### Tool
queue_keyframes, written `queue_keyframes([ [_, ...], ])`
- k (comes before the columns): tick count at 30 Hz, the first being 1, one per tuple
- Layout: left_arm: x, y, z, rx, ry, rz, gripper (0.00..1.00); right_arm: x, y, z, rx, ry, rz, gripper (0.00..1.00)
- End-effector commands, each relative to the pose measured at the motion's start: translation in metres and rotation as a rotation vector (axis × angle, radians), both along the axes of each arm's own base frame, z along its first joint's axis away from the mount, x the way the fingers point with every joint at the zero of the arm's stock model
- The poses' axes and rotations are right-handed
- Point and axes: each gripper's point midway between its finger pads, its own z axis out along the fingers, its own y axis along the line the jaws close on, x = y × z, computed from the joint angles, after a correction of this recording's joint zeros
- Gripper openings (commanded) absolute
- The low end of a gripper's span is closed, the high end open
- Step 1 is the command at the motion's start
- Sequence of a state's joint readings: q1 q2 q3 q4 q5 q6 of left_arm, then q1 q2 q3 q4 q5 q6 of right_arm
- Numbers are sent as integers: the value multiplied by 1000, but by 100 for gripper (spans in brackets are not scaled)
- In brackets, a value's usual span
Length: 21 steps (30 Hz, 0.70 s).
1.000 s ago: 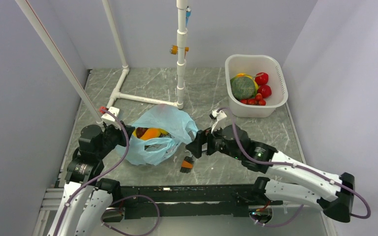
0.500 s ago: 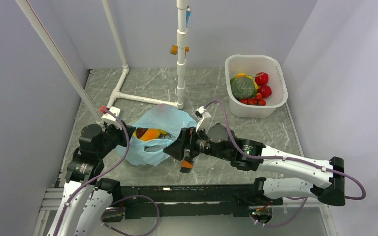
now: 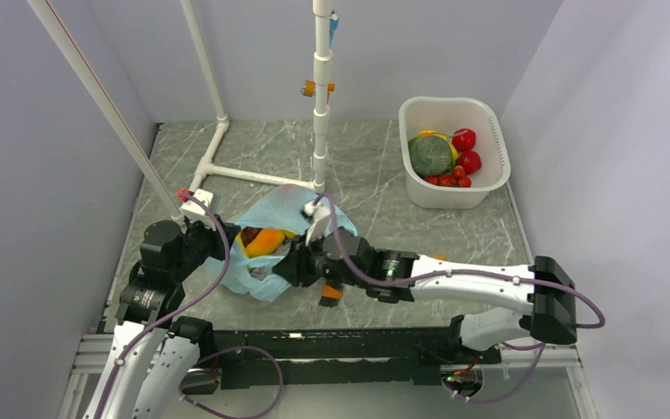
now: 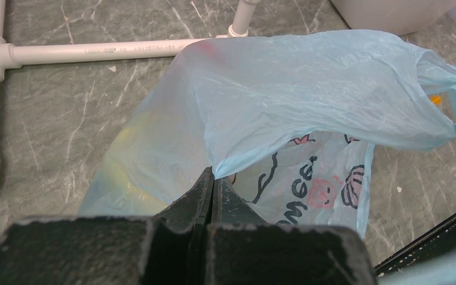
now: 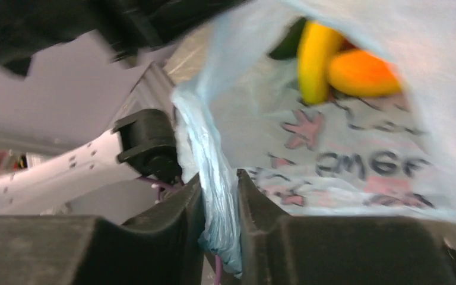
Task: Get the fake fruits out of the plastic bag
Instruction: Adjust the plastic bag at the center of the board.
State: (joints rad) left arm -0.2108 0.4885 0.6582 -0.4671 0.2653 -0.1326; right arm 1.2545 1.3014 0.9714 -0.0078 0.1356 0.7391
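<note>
The light-blue plastic bag (image 3: 279,208) lies on the table's left half with its mouth toward me. Inside it, in the top view, an orange-yellow mango (image 3: 264,240) shows among the fake fruits. The right wrist view shows a yellow banana (image 5: 314,59) next to the mango (image 5: 362,72) in the bag (image 5: 356,160). My left gripper (image 3: 218,240) is shut on the left edge of the bag (image 4: 309,89), its jaws (image 4: 214,178) pinching the film. My right gripper (image 3: 283,266) is at the bag's near edge, and a bunched strip of bag film sits squeezed between its jaws (image 5: 219,184).
A white perforated tub (image 3: 454,199) at the back right holds a green broccoli head, red fruits and cherry tomatoes. A white pipe frame (image 3: 321,105) stands behind the bag. A small orange-and-black object (image 3: 331,292) lies under my right arm.
My right arm has swung left to the bag's mouth, and its jaws have gone from wide open to closed on the bag's edge. The left gripper has kept its hold.
</note>
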Motion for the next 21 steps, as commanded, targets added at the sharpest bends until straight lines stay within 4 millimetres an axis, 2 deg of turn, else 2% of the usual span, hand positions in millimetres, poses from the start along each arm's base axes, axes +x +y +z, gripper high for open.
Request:
queue_keyframes([
  [1, 5, -2, 21, -5, -69, -9, 0, -68, 50, 92, 240, -420, 352, 22],
  [3, 5, -2, 20, -7, -66, -11, 0, -96, 65, 87, 219, -514, 455, 20],
  [6, 4, -3, 20, -11, -65, -12, 0, -111, 88, 51, 92, -573, 507, 21],
  [8, 4, -2, 21, -13, -69, -8, 0, -112, 102, 18, -5, -597, 497, 24],
  [10, 4, -1, 22, -14, -72, -2, 0, -108, 114, -26, -111, -597, 487, 29],
  [14, 4, 1, 23, -16, -76, 14, 0, -96, 120, -91, -225, -593, 419, 34],
  [16, 4, 1, 23, -18, -79, 14, 0, -88, 118, -116, -250, -583, 379, 43],
  [18, 4, 1, 24, -20, -83, 11, 0, -83, 116, -137, -285, -561, 342, 47],
  [20, 3, 0, 23, -20, -83, 6, 0, -83, 116, -149, -322, -542, 343, 51],
  [21, 3, -1, 23, -19, -82, 1, 0, -84, 115, -147, -327, -528, 337, 54],
])
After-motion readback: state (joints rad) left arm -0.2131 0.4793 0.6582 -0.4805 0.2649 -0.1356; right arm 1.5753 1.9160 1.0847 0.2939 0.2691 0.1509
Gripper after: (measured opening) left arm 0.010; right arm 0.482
